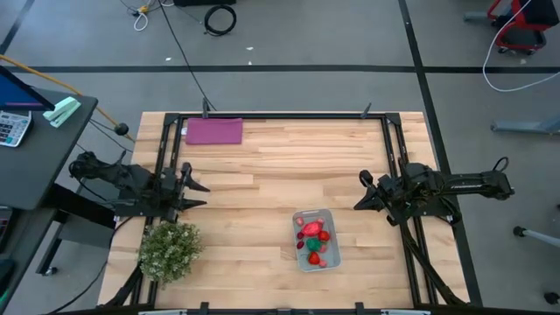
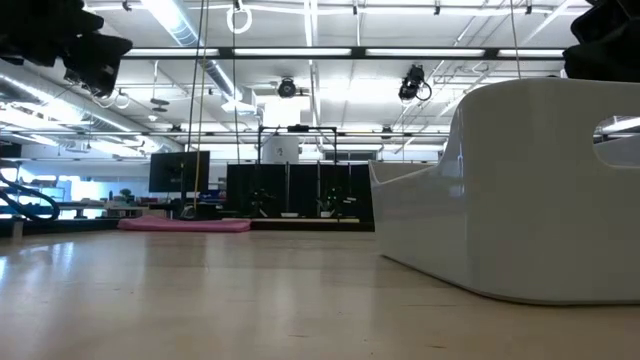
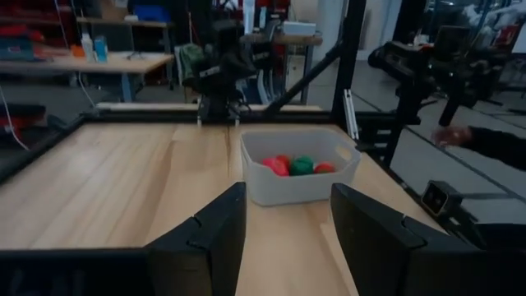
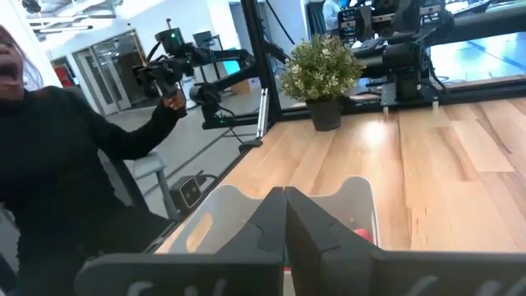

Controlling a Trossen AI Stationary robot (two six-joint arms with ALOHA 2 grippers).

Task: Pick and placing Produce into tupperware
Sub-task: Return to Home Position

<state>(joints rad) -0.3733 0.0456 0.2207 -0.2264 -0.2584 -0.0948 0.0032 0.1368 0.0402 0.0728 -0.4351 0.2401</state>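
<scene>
The tupperware [image 1: 315, 238] is a light-grey, shallow container standing on the wooden table, right of centre and toward the near edge. Inside it lies the produce: several red pieces [image 1: 315, 234] and one green piece [image 3: 302, 165]. My left gripper [image 1: 191, 186] hovers level at the table's left side. It is open and holds nothing, and in its wrist view its fingers [image 3: 215, 238] point toward the tupperware [image 3: 300, 174]. My right gripper [image 1: 361, 191] is held level at the table's right side, its fingers [image 4: 284, 234] shut on nothing, with the tupperware [image 4: 355, 205] just beyond them.
A flat purple rectangle [image 1: 213, 131] lies at the far left of the table. A bushy pale-green plant [image 1: 169, 249] stands at the near left corner. A black frame [image 1: 280, 116] runs round the table. A person in a dark sleeve [image 4: 74, 173] is beside the table.
</scene>
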